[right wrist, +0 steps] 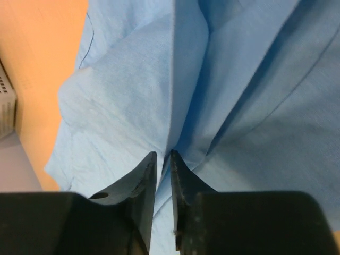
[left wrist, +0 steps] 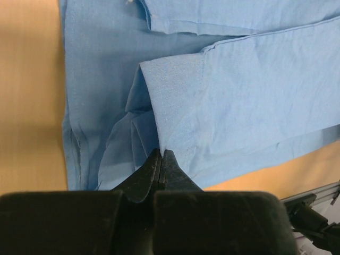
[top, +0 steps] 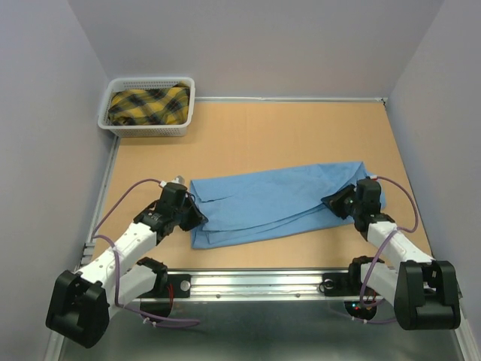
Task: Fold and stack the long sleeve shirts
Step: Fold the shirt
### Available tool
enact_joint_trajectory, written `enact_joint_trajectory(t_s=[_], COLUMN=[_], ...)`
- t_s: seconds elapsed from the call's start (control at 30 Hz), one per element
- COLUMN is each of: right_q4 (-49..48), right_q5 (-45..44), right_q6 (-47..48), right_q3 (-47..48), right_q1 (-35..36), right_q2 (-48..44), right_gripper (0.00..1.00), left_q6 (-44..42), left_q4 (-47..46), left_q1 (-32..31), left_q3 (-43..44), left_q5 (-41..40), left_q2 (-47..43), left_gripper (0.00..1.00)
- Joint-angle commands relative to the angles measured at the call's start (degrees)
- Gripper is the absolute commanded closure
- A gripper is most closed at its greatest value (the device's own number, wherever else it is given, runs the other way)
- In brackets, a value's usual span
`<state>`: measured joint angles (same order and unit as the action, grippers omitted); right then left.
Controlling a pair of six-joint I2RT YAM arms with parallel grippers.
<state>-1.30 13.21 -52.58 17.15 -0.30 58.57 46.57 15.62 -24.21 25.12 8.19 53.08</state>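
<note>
Both ends of the light blue shirt (top: 278, 203), lying folded across the table (top: 285, 135), meet a tool: left gripper (left wrist: 161, 154) pinching the cloth tight, right gripper (right wrist: 163, 156) with jaws slightly parted around a raised fold.

We can read no text, label, brand, number or sign in any of the three views.
</note>
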Motion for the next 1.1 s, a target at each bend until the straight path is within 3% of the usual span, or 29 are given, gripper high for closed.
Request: enact_joint_trajectory(t_s=[0.0,0.1,0.13,0.2,0.3,0.53,0.63,0.9,1.07], right_q4=[3.3,4.6,4.9,5.4,5.6,2.8,-2.6,-25.0,-25.1], right_q5=[-2.1,-1.8,-1.4,0.0,1.9,7.8,11.7,15.4,12.0], right_q6=[3.2,4.0,5.0,7.2,10.1,10.8,8.6,-2.0,1.1], right_q3=[4.8,6.0,7.5,11.0,15.1,24.9,27.6,20.0,19.0], right_q1=[0.1,0.1,0.1,0.1,0.1,0.1,0.2,1.6,0.8], right_q2=[-0.9,-2.0,-2.3,-2.0,-0.2,9.7,17.1,30.5,30.5], right_gripper=[0.76,0.65,0.56,0.47,0.43,0.41,0.41,0.41,0.41], left_q6=[-0.5,0.1,0.3,0.6,0.6,-0.1,-0.2,0.1,0.6], left_q4=[-0.9,1.1,2.0,2.7,3.5,6.2,6.6,5.4,2.6], left_q1=[-0.4,-0.5,-0.5,-0.6,-0.6,-0.6,-0.6,-0.7,-0.9], left_q3=[0.6,1.2,1.1,1.2,1.8,3.1,3.0,2.6,3.5], left_q5=[2.6,2.8,2.9,3.1,3.6,3.6,3.1,5.4,7.9], left_q2=[-1.2,-3.8,-5.1,-5.9,-6.1,-6.7,-6.7,-7.2,-7.3], left_gripper=[1.0,1.0,1.0,1.0,1.0,1.0,1.0,1.0,1.0])
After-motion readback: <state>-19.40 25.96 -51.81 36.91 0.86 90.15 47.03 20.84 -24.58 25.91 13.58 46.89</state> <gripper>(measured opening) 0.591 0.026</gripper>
